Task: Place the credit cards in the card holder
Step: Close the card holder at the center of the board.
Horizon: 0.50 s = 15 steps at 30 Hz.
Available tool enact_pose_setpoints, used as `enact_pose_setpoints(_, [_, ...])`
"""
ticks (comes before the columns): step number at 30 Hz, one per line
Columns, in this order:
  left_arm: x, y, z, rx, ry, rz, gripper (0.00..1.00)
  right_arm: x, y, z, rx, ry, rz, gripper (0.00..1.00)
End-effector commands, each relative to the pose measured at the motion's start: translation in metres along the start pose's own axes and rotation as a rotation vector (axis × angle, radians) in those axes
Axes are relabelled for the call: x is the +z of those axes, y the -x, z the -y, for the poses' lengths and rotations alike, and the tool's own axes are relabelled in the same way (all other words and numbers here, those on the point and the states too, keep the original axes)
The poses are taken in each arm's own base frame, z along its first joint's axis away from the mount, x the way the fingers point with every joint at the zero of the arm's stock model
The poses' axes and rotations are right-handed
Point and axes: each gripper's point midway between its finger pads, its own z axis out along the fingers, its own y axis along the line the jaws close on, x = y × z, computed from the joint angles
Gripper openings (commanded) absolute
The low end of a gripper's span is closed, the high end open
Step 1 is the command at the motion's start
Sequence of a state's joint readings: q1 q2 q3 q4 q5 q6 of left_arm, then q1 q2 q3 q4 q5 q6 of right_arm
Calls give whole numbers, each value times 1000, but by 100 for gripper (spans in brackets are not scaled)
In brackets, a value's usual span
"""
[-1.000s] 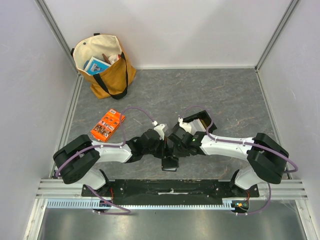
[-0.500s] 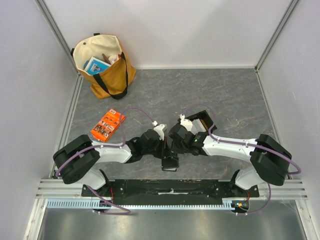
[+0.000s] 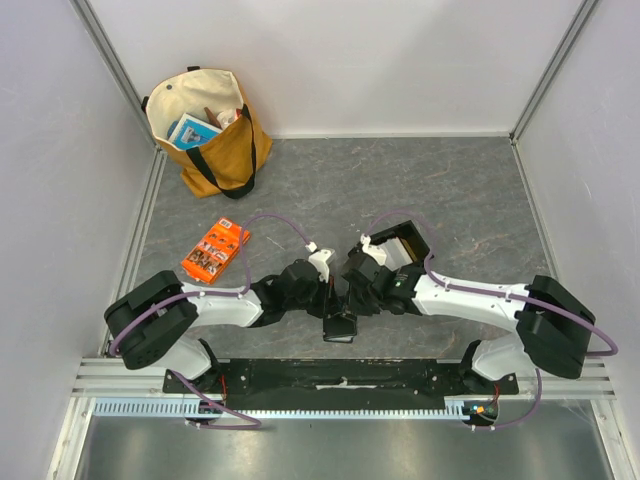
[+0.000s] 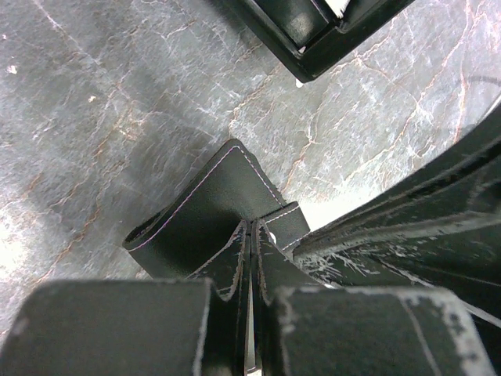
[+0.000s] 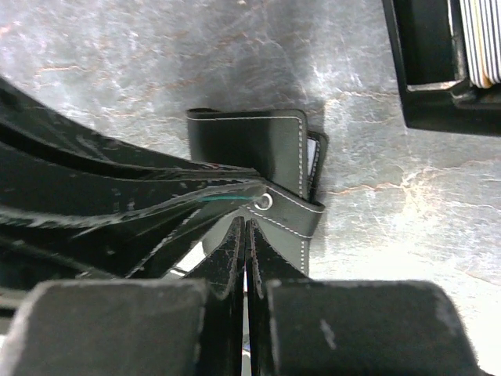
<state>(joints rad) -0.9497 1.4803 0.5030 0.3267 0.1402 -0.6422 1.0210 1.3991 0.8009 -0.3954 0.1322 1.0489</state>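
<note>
The black card holder [image 5: 246, 149] lies folded on the grey table, its snap tab [image 5: 291, 215] wrapped over one edge and a white card edge [image 5: 315, 157] peeking out. In the top view the card holder [image 3: 340, 328] is largely visible in front of both grippers. My left gripper [image 4: 250, 229] is shut, pinching the card holder [image 4: 207, 207] where flap and tab meet. My right gripper [image 5: 247, 223] is shut with its tips against the tab's edge, and I see nothing between them. More credit cards [image 5: 479, 39] stand stacked in the black tray [image 5: 434, 110].
The black tray [image 3: 412, 232] sits just beyond the right wrist. An orange printed packet [image 3: 215, 250] lies at the left. A tan tote bag [image 3: 205, 130] with items inside stands in the far left corner. Grey walls enclose the table.
The right gripper's fingers have closed at the card holder's tab. The right arm's elbow has swung a little to the right, uncovering more of the tray. The left arm has held still.
</note>
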Motion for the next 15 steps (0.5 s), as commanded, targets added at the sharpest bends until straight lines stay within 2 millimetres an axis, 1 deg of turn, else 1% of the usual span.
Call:
enact_pose_setpoints(1, [-6,-27,-29,69,92,-79,2,2,-11,5,-18,-38,-52,0])
enact_pose_setpoints(5, [-6,-26,-29,71,90,-73,2,8,-12,6,-31,-57,-51,0])
enact_pose_setpoints(10, [-6,-28,-29,76,84,-84,2,13,-8,-6,-41,-24,-40,0])
enact_pose_setpoints(15, [-7,-28,-28,80,80,-79,2,15,-5,-7,-45,-28,-23,0])
